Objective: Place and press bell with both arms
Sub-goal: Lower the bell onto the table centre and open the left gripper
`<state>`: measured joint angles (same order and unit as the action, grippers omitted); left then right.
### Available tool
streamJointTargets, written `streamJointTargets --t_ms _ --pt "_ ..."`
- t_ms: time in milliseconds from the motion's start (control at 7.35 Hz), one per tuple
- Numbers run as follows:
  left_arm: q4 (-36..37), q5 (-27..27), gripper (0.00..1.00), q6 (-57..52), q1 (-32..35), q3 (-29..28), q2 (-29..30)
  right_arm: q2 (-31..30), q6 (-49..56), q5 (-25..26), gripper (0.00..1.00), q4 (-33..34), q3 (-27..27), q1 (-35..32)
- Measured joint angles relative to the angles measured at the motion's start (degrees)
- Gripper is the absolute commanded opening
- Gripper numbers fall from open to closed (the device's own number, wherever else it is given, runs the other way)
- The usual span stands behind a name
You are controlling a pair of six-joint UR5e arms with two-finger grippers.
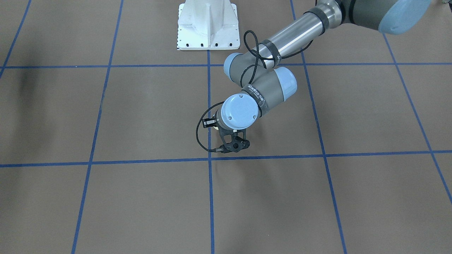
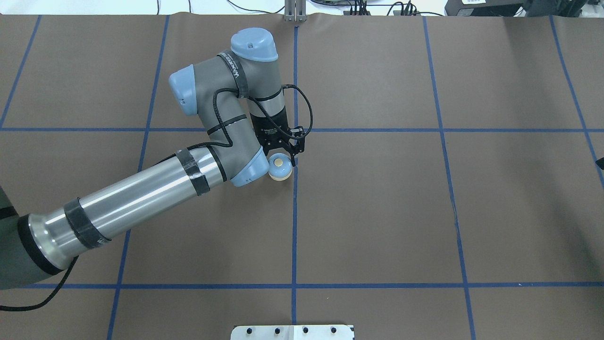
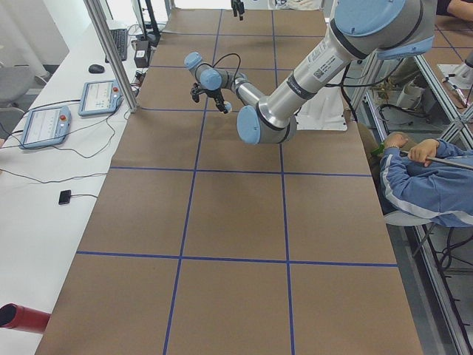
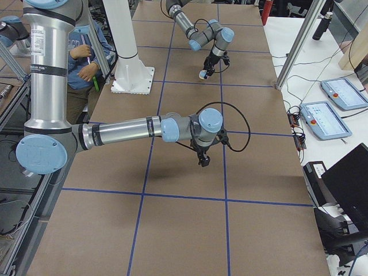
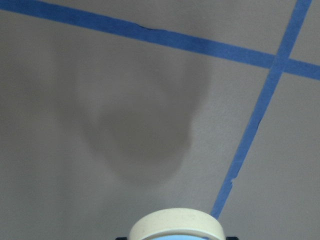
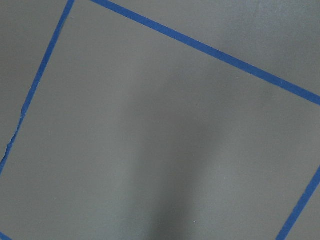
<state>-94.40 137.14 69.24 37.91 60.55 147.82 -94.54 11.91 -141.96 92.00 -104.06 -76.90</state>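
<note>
On my screens the table [image 2: 377,212] is plain brown, crossed by a grid of blue tape lines [image 2: 294,226]. The bell [image 2: 280,166] has a light blue dome, a cream button and a cream rim. The left arm [image 2: 141,189] is grey and silver with light blue joint caps, black bands and a black cable. The left gripper [image 1: 233,147] is black. The right arm [image 4: 121,129] has the same grey, silver and light blue. The pedestal [image 1: 207,24] is white.
</note>
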Motion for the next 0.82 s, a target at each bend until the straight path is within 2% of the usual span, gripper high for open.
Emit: streamJointTargets --t_ms 272,408,544,680,816 --pt "-1.0 -0.8 0.37 0.8 -1.0 -1.5 1.1 0.1 -0.5 -0.1 1.00 0.0 0.1 0.1" --pt "-1.1 -1.1 0.43 0.8 -1.6 -2.1 1.7 0.1 -0.7 -0.1 1.00 -0.1 0.1 0.1" --pt "-1.2 -1.5 0.53 0.9 -1.9 -2.5 2.0 0.1 -0.8 -0.1 1.00 -0.1 0.1 0.1" --pt "-1.5 -1.7 0.57 0.9 -2.1 -2.7 2.1 0.2 -0.9 -0.1 1.00 -0.1 0.1 0.1" --pt "-2.0 -1.9 0.67 0.9 -2.3 -2.9 2.2 0.2 -0.9 -0.1 1.00 -0.1 0.1 0.1"
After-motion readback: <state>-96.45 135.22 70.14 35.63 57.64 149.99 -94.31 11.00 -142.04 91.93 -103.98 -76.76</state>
